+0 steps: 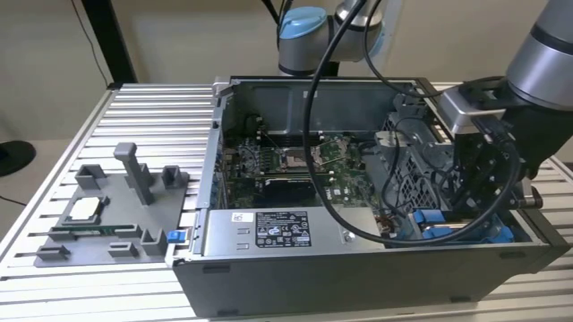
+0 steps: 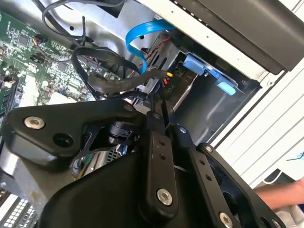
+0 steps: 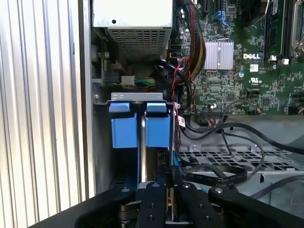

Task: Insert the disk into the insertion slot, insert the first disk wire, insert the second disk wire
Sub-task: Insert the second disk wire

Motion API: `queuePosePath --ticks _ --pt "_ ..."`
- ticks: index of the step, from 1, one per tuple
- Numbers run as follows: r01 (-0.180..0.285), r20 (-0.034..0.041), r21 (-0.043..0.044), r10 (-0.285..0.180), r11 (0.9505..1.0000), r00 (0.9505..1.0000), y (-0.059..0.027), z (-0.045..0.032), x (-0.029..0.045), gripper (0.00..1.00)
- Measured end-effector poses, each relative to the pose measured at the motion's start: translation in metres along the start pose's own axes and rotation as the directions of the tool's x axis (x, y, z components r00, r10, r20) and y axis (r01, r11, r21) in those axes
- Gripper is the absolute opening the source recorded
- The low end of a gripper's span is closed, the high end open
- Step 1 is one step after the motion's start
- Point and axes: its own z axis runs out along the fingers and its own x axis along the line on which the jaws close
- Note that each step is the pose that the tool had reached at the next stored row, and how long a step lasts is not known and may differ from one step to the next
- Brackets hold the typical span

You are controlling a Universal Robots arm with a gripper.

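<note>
I had the arm reaching down into the open computer case (image 1: 358,268), at the near corner on the exterior view's right. The gripper (image 2: 164,118) sat low inside that corner, just above the insertion slot (image 1: 501,235), whose bright blue tabs showed in the exterior view right beside the black finger linkage.

In the first wrist view the two blue tabs (image 3: 137,126) stood side by side under a grey metal lip, with a thin silver edge running between them toward the gripper (image 3: 167,173). I took that edge for the disk, sitting on end in the bay, but I could not tell how far it was seated.

In both wrist views the fingers looked drawn close together. In the second wrist view their tips met in front of a black cable (image 2: 123,83) that curved across toward the bay, though I could not make out whether they held anything. A flat blue ribbon cable (image 2: 140,35) looped over just beyond it, near a blue latch (image 2: 204,66) on the bay wall.

The motherboard (image 1: 286,161) lay in the middle of the case, and the power-supply box (image 1: 278,231) with its label sat along the near wall. Outside the case, on the exterior view's left, a grey fixture tray (image 1: 112,215) rested on the slatted table (image 1: 152,107).
</note>
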Motion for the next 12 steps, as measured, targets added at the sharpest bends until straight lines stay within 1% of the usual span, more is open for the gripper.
queuePosePath --ticks 4,6,8,9,10,12 --pt "0.0 -0.0006 0.0001 0.0 1.0 1.0 0.0002 0.0065 0.0001 0.0" --pt "0.0 -0.0022 0.0001 0.0 1.0 1.0 0.0002 0.0065 -0.0002 0.0" --pt "0.0 -0.0021 0.0001 0.0 1.0 1.0 0.0002 0.0066 -0.0002 0.0" --pt "0.0 -0.0006 -0.0001 0.0 1.0 1.0 0.0002 0.0063 -0.0004 1.0" --pt "0.0 0.0018 -0.0002 0.0 1.0 1.0 0.0001 0.005 -0.0003 1.0" --pt "0.0 0.0025 -0.0003 0.0 1.0 1.0 -0.0001 -0.0024 -0.0002 1.0"
